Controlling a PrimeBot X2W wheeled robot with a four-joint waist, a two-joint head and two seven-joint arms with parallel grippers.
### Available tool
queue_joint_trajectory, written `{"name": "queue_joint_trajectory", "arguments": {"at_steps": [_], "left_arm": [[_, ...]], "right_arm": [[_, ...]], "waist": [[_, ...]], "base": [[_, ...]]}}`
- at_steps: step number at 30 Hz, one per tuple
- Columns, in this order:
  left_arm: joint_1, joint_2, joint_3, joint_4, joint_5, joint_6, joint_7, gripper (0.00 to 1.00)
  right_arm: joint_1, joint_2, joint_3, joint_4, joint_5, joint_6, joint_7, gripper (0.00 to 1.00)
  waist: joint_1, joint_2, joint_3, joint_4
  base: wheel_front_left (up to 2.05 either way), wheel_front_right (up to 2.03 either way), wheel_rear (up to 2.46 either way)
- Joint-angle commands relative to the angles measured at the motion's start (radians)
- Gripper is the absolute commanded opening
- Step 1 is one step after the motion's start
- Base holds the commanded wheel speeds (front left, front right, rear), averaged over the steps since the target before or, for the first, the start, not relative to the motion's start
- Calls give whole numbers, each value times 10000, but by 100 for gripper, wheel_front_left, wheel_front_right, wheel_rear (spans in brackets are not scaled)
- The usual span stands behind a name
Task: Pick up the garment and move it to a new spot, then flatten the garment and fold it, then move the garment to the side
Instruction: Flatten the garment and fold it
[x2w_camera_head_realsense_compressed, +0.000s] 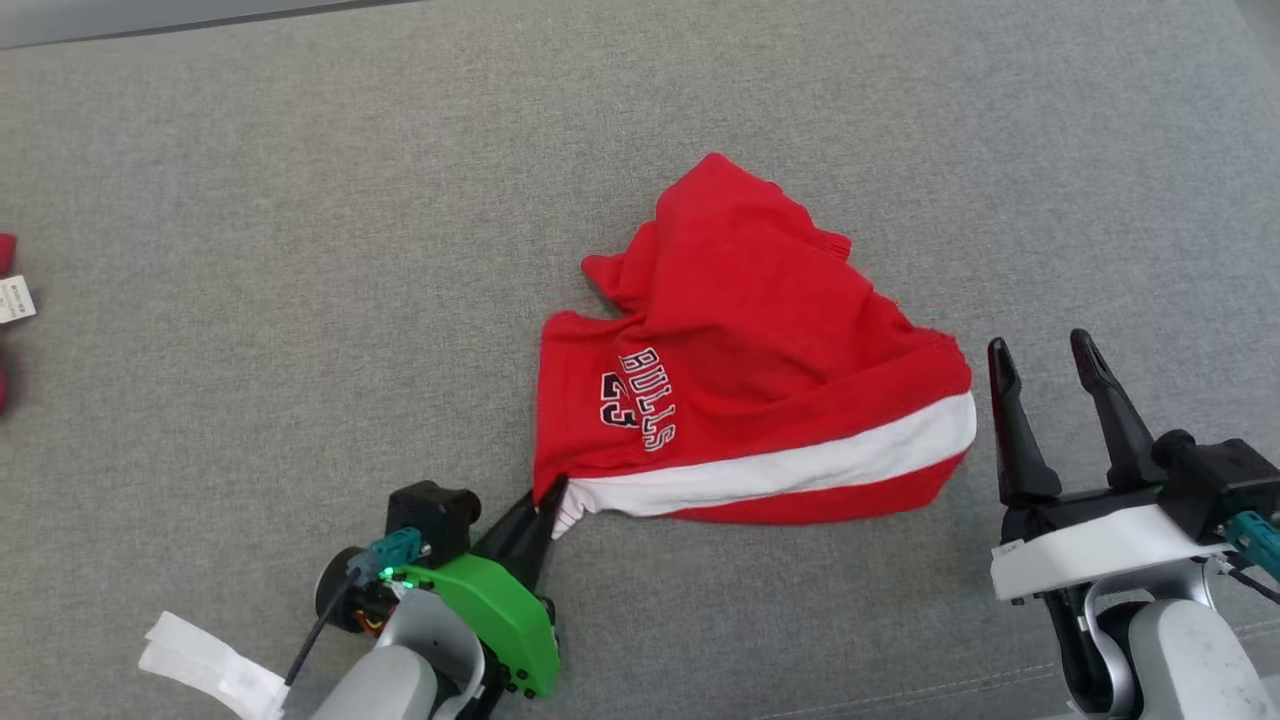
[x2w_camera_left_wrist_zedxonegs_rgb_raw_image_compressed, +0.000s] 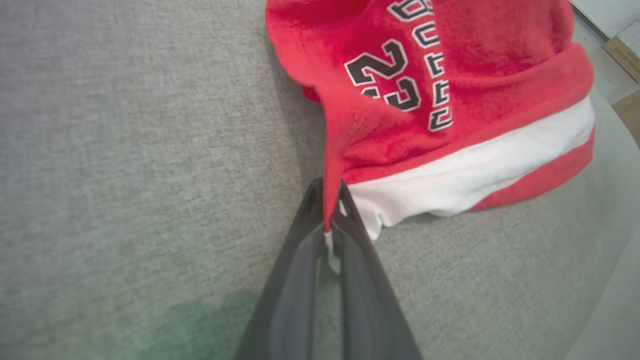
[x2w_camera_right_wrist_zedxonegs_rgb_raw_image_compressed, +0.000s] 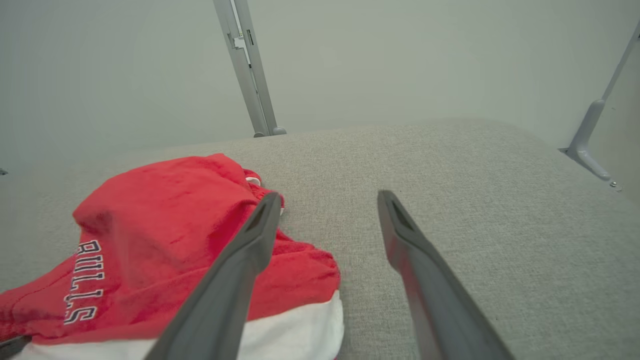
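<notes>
**While one corner is pinched, the rest of the garment lies slack**

Because the left gripper (x2w_camera_head_realsense_compressed: 553, 497) has its two dark fingers pressed together on a thin fold of cloth, it has only a small hold on the garment (x2w_camera_head_realsense_compressed: 760, 350). The fold is at the near lower corner, where the red hem meets the white band (x2w_camera_head_realsense_compressed: 800, 462). In the left wrist view that fold runs straight down between the closed fingertips (x2w_camera_left_wrist_zedxonegs_rgb_raw_image_compressed: 345, 200). The bulk of the red cloth lies ahead of the tips and off to their right, crumpled on the grey cloth surface (x2w_camera_head_realsense_compressed: 300, 250).

The right gripper (x2w_camera_head_realsense_compressed: 1045, 350) has its fingers spread wide and holds nothing. The other end of the hem lies just beside its left finger, apparently not touching it.

The fabric looks plush, limp and light. It will likely drape and trail from whatever point is lifted instead of keeping its shape, and its nap may drag on the woven surface. A pinch this thin could slip out under that drag, so a deeper bite through both layers seems safer. The sensible second hold is the hem corner to the left of the open gripper, on the white band, so the edge can be stretched taut between the two hands.
</notes>
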Motion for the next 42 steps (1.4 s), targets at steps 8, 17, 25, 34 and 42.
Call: {"name": "queue_joint_trajectory", "arguments": {"at_steps": [8,17,25,34,42], "left_arm": [[-159,408,292,-170,-102,219,-55,0],[-212,440,243,-261,-88,293,-129,0],[-302,483,125,-589,93,291,-313,0],[-582,729,314,-2130,511,594,-858,0],[-1437,1074,755,-3826,950,994,-921,0]], "right_arm": [[357,-277,427,618,434,-10,599,100],[495,-395,1041,1352,1053,-10,834,100],[-45,-626,1411,2029,1458,-10,475,0],[-468,-842,1398,726,1120,-10,85,0],[-1933,-764,994,-342,958,-10,201,0]], "waist": [[0,0,22,189],[0,0,217,232],[0,0,235,395],[0,0,-6,517],[0,0,-506,658]], "base": [[0,0,0],[0,0,0],[0,0,0],[0,0,0],[0,0,0]]}}
